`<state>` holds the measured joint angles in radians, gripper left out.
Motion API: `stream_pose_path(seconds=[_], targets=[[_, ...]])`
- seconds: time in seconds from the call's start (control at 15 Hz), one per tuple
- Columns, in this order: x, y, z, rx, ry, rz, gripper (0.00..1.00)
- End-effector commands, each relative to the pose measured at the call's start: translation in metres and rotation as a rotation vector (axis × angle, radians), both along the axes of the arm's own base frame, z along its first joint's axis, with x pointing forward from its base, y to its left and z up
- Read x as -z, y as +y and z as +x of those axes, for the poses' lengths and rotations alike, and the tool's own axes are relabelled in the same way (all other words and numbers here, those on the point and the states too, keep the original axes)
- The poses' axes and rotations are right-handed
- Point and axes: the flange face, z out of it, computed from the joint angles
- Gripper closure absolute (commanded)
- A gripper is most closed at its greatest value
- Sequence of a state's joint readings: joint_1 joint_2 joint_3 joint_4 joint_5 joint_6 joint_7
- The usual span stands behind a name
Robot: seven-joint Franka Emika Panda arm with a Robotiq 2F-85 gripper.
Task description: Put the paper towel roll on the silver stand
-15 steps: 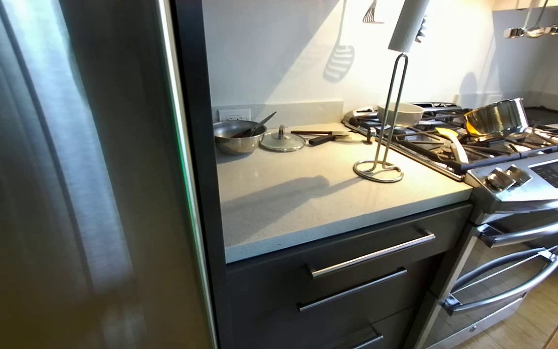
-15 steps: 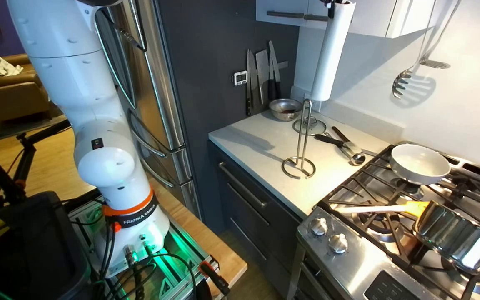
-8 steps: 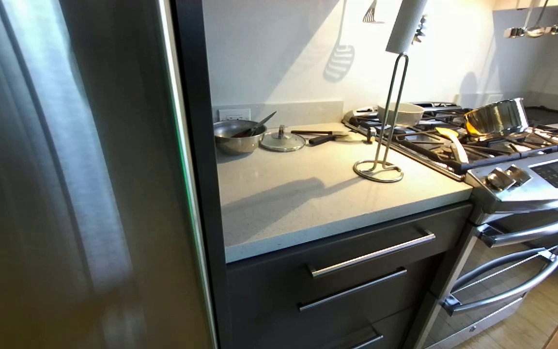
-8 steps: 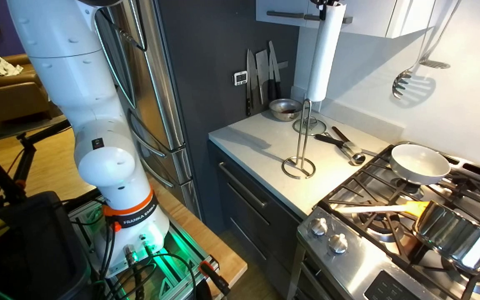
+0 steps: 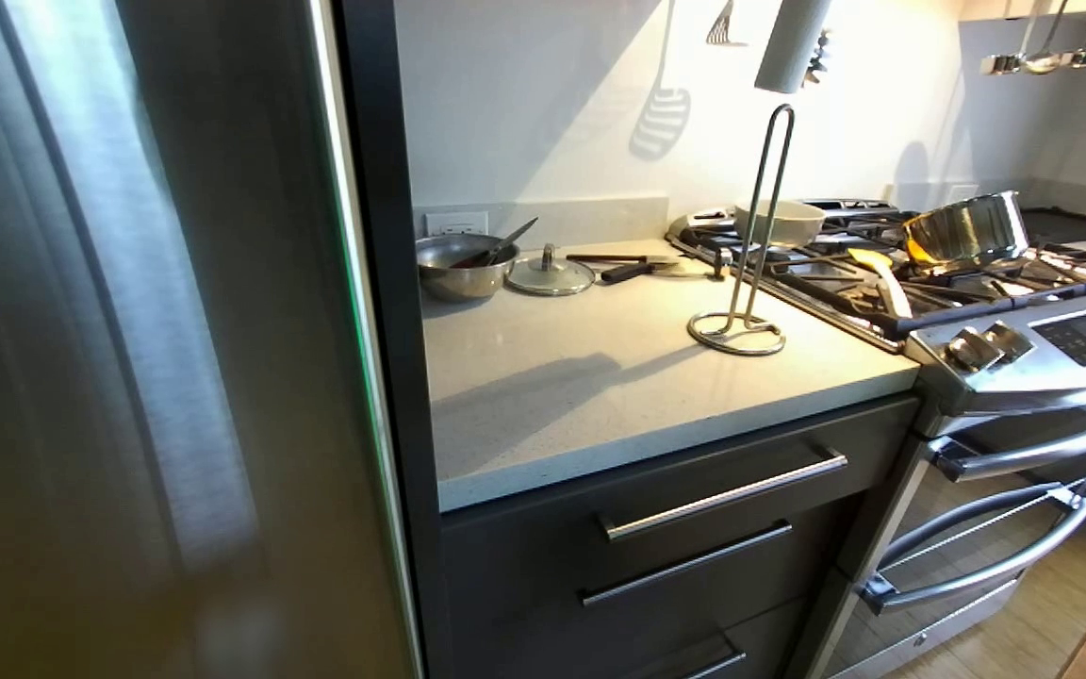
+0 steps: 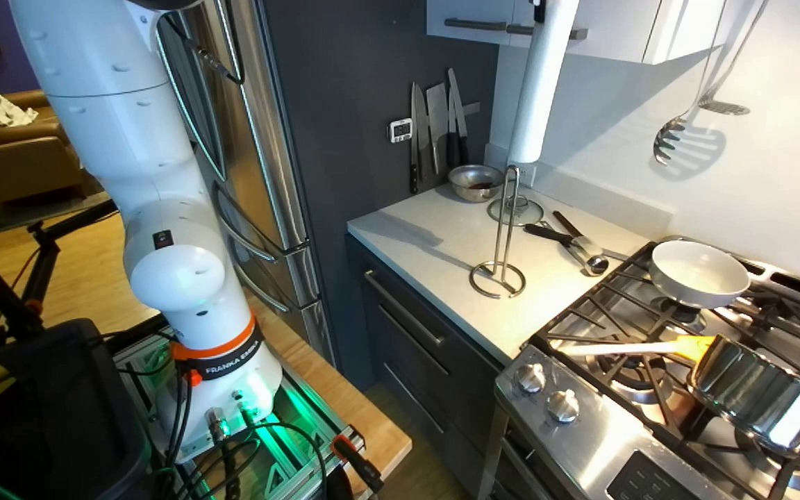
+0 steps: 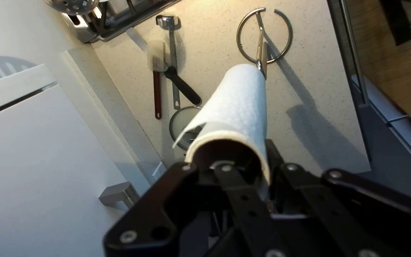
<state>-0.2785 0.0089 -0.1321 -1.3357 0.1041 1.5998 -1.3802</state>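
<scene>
The white paper towel roll [image 6: 542, 90] hangs tilted in the air; its lower end also shows in an exterior view [image 5: 793, 47]. My gripper [image 7: 268, 160] is shut on the wall of the roll's upper end, with one finger inside the tube and one outside. In an exterior view only a bit of the gripper [image 6: 539, 10] shows at the top edge. The silver wire stand [image 6: 499, 267] stands upright on the counter. In an exterior view the roll's lower end is a small gap above the stand's top loop [image 5: 782, 107]. In the wrist view the roll partly hides the stand [image 7: 239, 35].
A metal bowl [image 6: 475, 187], a glass lid [image 5: 551, 275] and utensils [image 7: 171, 64] lie at the counter's back. The stove with a white bowl [image 6: 698, 274] and a shiny pot [image 6: 764, 396] adjoins it. A cabinet [image 7: 41, 178] hangs close to the gripper.
The roll and gripper have shifted left in an exterior view and then risen slightly, so a gap shows between roll and stand loop. The stand has not moved.
</scene>
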Motion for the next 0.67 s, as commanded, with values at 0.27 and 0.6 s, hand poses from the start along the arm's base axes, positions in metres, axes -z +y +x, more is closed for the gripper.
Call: stream_pose_path(seconds=[0.27,0.6], targets=[[0.007,-0.001,-0.005,-0.038,0.058,0.004,0.98],[0.014,-0.002,-0.002,-0.048,0.085,-0.009,0.98]])
